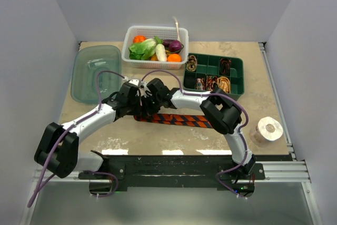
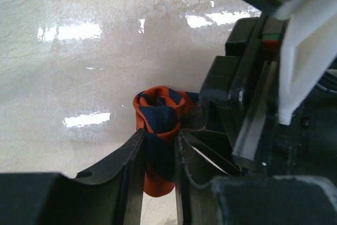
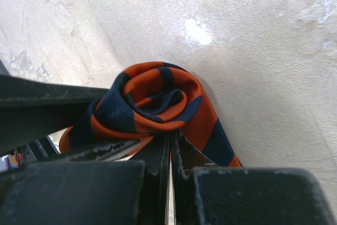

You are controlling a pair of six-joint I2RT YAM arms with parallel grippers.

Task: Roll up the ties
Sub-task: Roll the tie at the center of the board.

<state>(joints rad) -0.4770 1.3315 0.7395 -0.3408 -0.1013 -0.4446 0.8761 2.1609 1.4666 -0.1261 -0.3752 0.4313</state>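
Tie [image 1: 174,119] flat on surface [image 1: 121,135], mid-surface, long axis left-right in top view. Left end rolled into small coil, rest stretched right. Orange-red and dark navy diagonal stripes; coil loose, spiral showing. Left hand [image 2: 159,138] narrow, clamping coil between fingers. Right hand [image 3: 169,143] closed tight, tips against coil; cannot tell if fabric pinched. Both arms angle inward, hands meeting at coil.
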